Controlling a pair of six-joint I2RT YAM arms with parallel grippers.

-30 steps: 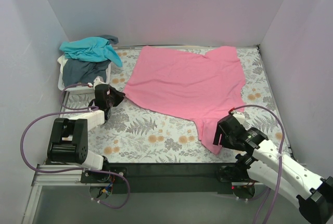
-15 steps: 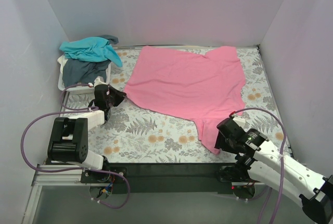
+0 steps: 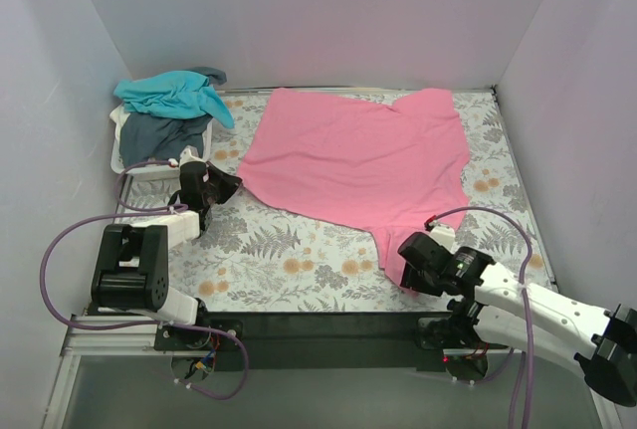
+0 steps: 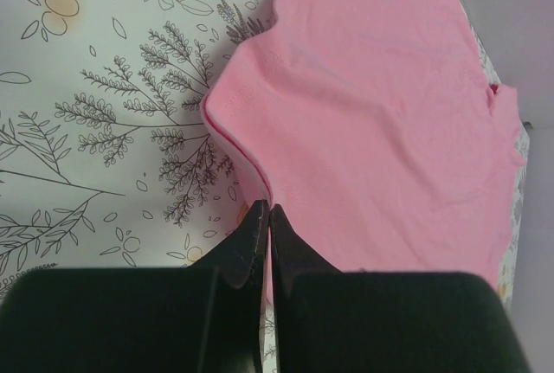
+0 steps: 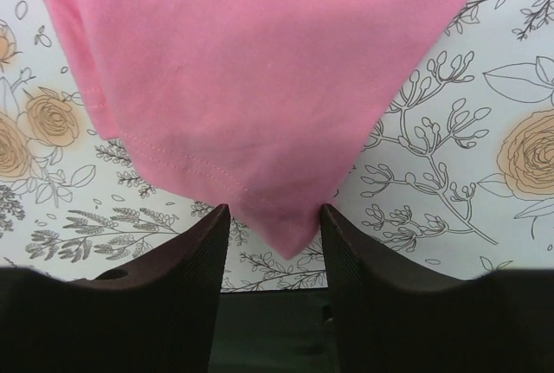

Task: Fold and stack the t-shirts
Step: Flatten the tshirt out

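Pink t-shirt (image 3: 358, 160): spread flat and unfolded on the floral table cover (image 3: 289, 250), filling the middle and right; its near corner tapers to a point towards the right arm.
Right gripper (image 5: 275, 226): low at the near right; fingers (image 5: 195, 260) parted, one on each side of that hemmed corner tip, not clamped on it.
Left gripper (image 4: 267, 217): near left of centre, at the pink shirt's left edge; fingers shut, pinching that edge at the fingertips.
White plastic basket (image 3: 117, 158): far left corner, against the wall.
Slate grey-blue t-shirt (image 3: 159, 135): crumpled inside the basket.
Teal t-shirt (image 3: 174, 93): bunched on top, draping over the basket's far rim and right side.
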